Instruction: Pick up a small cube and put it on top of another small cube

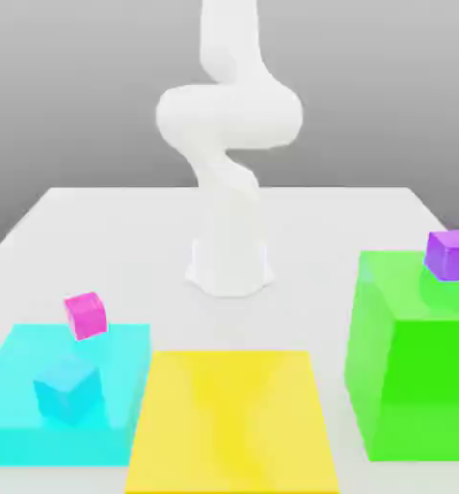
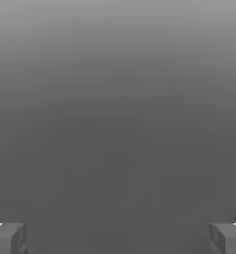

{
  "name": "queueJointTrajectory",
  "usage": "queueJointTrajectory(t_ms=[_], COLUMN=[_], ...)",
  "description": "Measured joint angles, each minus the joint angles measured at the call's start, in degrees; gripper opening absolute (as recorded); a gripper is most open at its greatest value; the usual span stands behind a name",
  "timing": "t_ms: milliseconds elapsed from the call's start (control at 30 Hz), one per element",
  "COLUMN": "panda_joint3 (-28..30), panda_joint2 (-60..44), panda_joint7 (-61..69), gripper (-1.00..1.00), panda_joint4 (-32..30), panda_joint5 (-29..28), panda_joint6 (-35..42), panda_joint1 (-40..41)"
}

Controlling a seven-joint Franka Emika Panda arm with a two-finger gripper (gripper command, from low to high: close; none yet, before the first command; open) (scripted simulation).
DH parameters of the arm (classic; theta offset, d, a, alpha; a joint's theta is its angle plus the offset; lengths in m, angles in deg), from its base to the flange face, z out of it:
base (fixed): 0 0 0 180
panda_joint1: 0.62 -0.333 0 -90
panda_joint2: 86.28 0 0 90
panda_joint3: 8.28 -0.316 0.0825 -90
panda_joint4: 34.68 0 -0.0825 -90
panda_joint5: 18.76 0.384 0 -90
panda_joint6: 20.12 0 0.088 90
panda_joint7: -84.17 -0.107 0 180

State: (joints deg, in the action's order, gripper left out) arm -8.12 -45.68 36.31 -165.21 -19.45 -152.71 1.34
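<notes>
The hand (image 2: 118,238) has its two fingertips (image 2: 8,238) spread wide apart, one at each side of the hand view, with nothing between them and nothing touching them; behind them is plain grey background.

In the exterior view the white arm (image 1: 229,174) rises from its base near the middle of the desk (image 1: 98,222), curling upward. Along the desk's near edge sit three coloured blocks: a cyan block (image 1: 21,386) toward the exterior view's left corner, a large flat yellow block (image 1: 231,420) in the middle, and a tall green block (image 1: 412,367) toward the exterior view's right corner. A small magenta cube (image 1: 85,315) rests at the far edge of the cyan block, and a small cyan cube (image 1: 69,391) sits on the same block, nearer its front. A small purple cube (image 1: 451,254) stands on the green block. I cannot make out a small yellow cube.

The desk's far half, around and behind the arm's base, lies bare.
</notes>
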Motion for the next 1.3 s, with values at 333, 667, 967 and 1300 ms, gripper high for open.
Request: queueJointTrajectory(t_ms=[333,667,967,1300], panda_joint3=[2.1,6.2,8.4,7.3], panda_joint2=[-21.1,-41.9,-60.8,-78.6], panda_joint7=[-7.8,-13.0,-15.0,-14.6], gripper=[0.00,0.00,0.00,-1.00], panda_joint4=[5.0,10.0,14.4,18.7], panda_joint5=[-2.2,-0.8,4.6,9.7], panda_joint6=[-3.3,-6.6,-9.5,-16.7], panda_joint1=[6.8,13.1,18.4,23.4])
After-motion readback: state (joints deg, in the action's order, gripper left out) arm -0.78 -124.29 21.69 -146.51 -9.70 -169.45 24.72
